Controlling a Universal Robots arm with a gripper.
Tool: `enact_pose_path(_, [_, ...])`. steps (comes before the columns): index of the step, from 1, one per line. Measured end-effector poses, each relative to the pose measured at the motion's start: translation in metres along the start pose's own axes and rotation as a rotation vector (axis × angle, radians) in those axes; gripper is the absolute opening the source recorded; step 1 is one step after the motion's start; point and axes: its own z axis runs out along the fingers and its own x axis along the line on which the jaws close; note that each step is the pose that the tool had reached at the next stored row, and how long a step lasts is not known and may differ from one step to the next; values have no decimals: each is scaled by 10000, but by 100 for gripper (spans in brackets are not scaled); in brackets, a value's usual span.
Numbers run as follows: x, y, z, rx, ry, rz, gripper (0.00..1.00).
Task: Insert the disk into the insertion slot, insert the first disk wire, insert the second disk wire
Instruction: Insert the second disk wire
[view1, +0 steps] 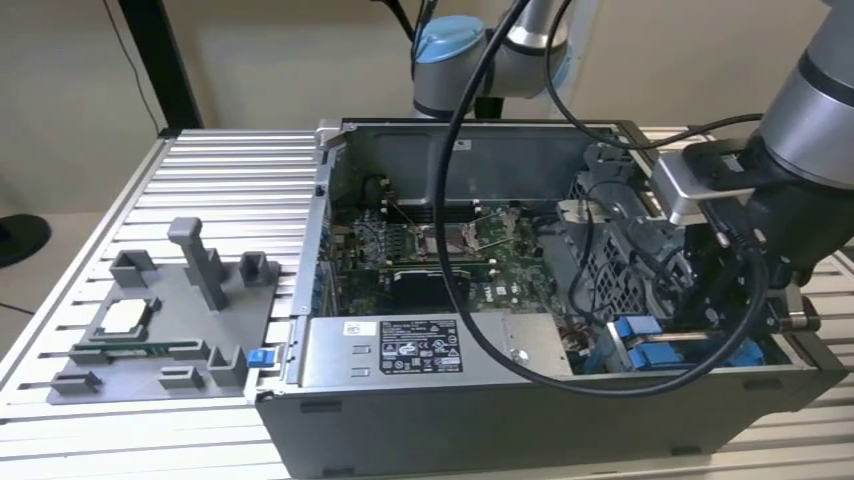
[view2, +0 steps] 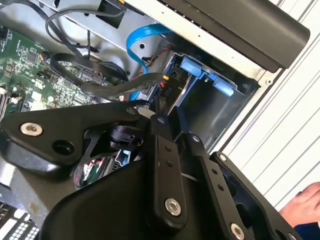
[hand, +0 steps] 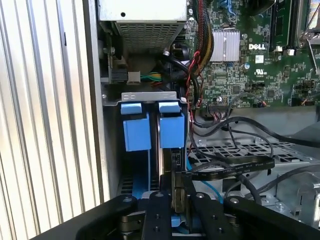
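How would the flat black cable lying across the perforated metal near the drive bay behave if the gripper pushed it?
The flat black cable probably flexes: it curves loosely over the perforated metal. It looks thin, so likely light and apt to slide aside.

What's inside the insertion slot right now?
In the first wrist view, the insertion slot holds blue plastic tabs and a thin dark edge, apparently the disk, under the hand. The hand covers the slot's lower part.

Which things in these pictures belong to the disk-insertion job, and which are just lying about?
Belonging to the job:
the disk, edge-on at the bay
the insertion slot, with blue tabs
the gripper, closed on the disk

Just lying about:
grey parts tray
power-supply box
motherboard
a person's hand
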Motion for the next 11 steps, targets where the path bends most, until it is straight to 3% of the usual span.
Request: enact_pose_path(11, [0, 0, 1, 0, -1, 0, 100])
